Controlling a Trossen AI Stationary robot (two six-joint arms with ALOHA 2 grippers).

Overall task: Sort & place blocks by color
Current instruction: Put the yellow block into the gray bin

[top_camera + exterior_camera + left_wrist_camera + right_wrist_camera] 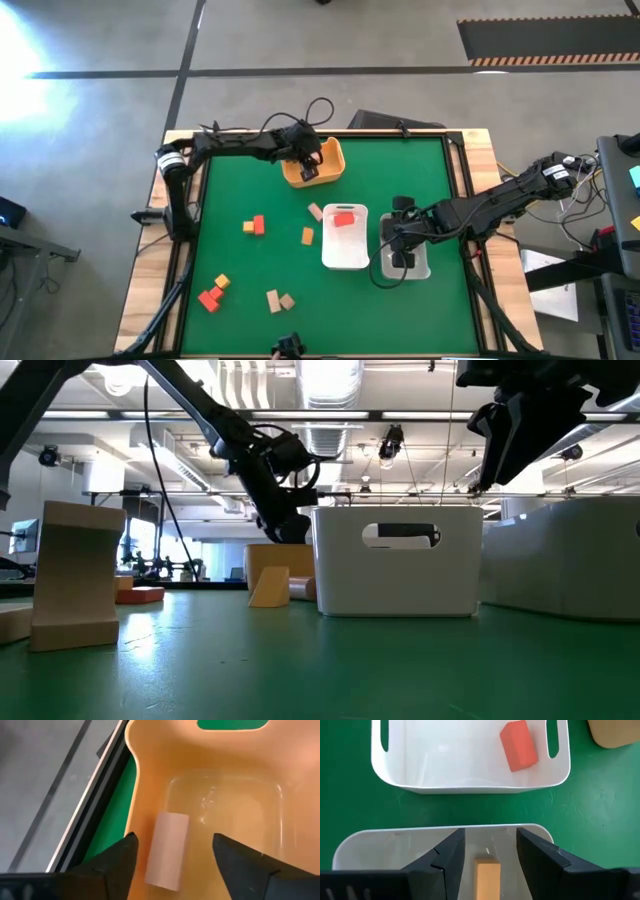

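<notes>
Looking down on your green worktop (250, 180), you have the left gripper (308, 165) hanging over the yellow-orange tub (331, 155) at the far edge. Its jaws stand apart and empty; a tan bar (167, 850) lies on the tub floor between and below them, touching neither finger.

Your right gripper (402, 245) sits over the clear tray (421, 265) on the right side. Its jaws are partly apart, and an orange block (487, 879) lies in that tray between them; you cannot tell from these views whether the fingers touch it.

Just beside the clear tray stands the white tray (345, 255), with one red block (343, 219) lying inside it.

The other blocks are loose on the worktop: a tan one (315, 211) close to the white tray's far corner, an orange one (307, 236) just left of that tray, an orange and red pair (254, 225) farther left, a red, orange and yellow cluster (214, 293) near the front left, and two tan pieces (279, 299) near the front edge.
</notes>
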